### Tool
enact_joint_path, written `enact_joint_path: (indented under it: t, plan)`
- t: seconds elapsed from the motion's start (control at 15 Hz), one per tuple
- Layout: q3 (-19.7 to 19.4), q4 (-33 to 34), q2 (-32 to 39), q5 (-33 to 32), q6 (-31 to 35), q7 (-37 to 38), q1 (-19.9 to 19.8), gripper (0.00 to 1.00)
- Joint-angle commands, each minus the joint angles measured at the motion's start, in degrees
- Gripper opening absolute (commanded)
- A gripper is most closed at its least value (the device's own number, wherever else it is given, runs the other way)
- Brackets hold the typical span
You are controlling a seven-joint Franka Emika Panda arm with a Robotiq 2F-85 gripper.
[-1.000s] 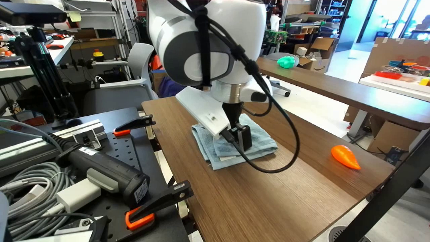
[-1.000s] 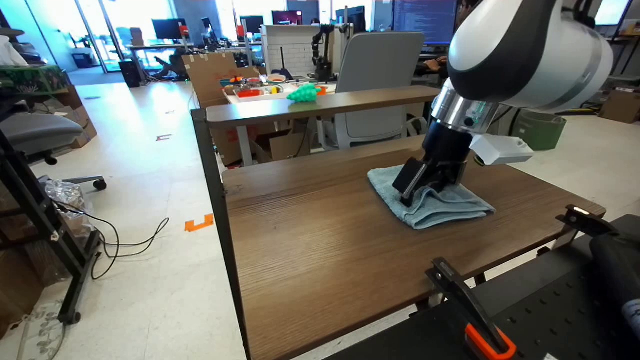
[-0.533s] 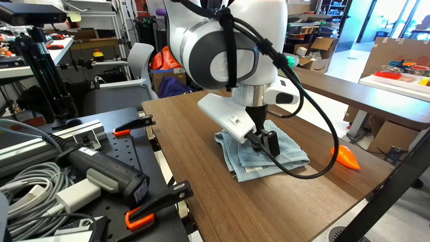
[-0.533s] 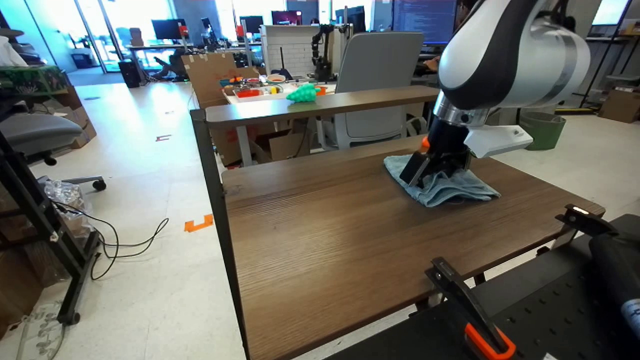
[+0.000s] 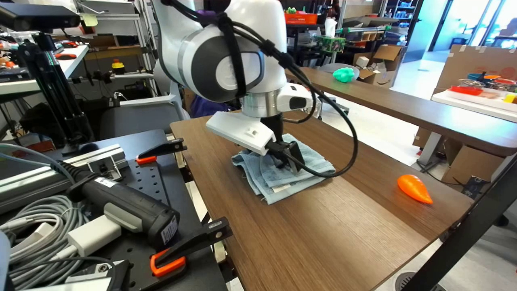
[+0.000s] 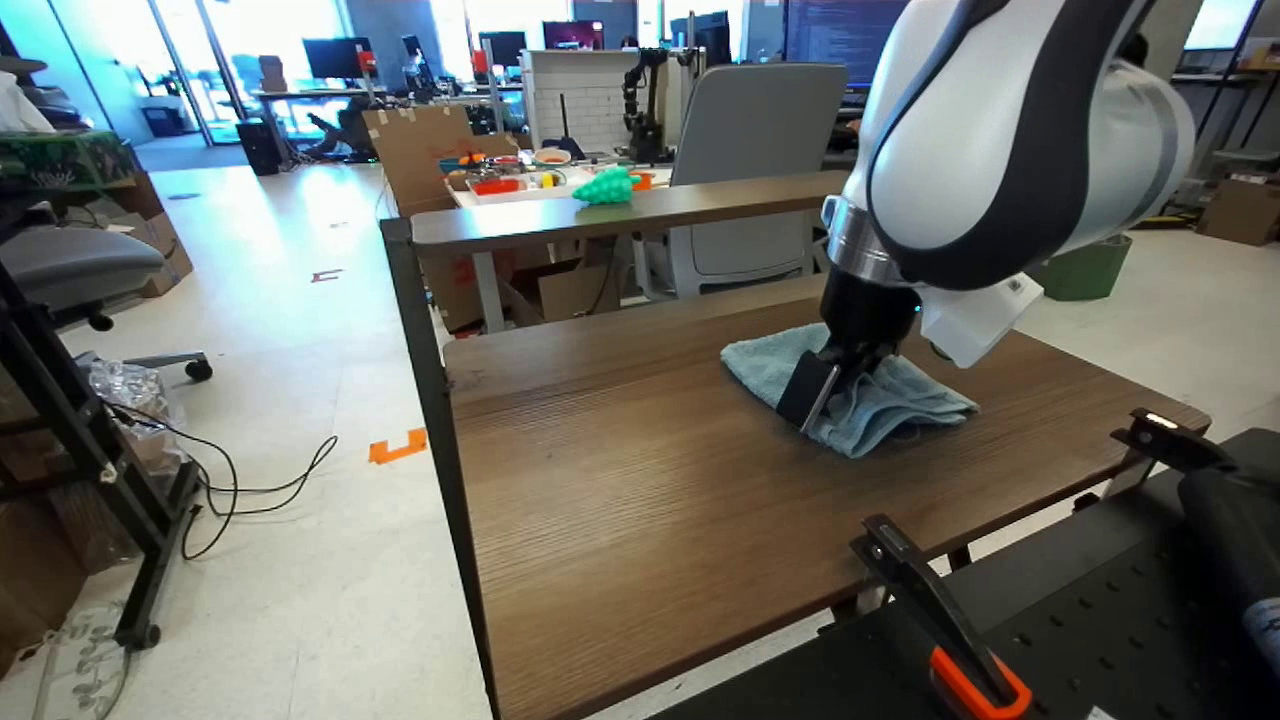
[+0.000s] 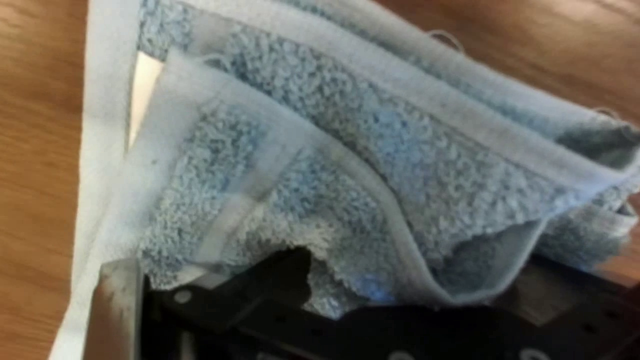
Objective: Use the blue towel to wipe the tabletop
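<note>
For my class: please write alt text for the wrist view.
A rumpled, folded, pale blue-grey terry towel lies on a flat brown wood-grain tabletop. The black-and-silver gripper crosses the bottom edge, partly hiding the towel.

In the wrist view the bottom edge cuts off the fingers [image 7: 114,315], the towel [image 7: 320,165] is blurred and cropped, and whether it is pinched cannot be told. In an exterior view the housing [image 5: 240,130] and cable [image 5: 356,141] partly cover the fingers. In both exterior views the top edge cuts the arm [image 5: 224,74], the bottom the surface [image 5: 307,242]. Far clutter [image 6: 497,186] is too small to name.
</note>
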Motion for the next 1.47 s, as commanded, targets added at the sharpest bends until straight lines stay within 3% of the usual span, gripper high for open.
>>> enact_joint_path:
  t: [0.0,0.2,0.4,0.53,0.6,0.8,0.87,1.0,1.13,1.4]
  plan:
    - [1.22,-5.93,1.43,-1.56,3.86,-0.20,2.48,1.00]
    - [-0.64,-4.07,2.79,-0.99,6.66,1.35,5.10,1.00]
    - [2.46,0.14,4.07,1.11,6.44,3.38,1.61,1.00]
    - [1.47,1.53,3.93,1.32,5.75,3.61,1.43,1.00]
    - [1.41,-1.86,0.09,0.62,5.05,3.34,2.37,1.00]
    - [1.37,-0.18,0.95,0.80,5.06,3.50,1.85,1.00]
    - [-0.64,0.93,1.89,1.14,5.93,4.14,3.10,1.00]
    - [2.08,4.06,2.67,2.68,2.11,5.25,0.09,1.00]
    - [1.14,5.93,3.18,3.13,-1.48,6.17,2.17,1.00]
    - [-2.37,3.99,3.35,0.68,-2.84,7.04,11.02,1.00]
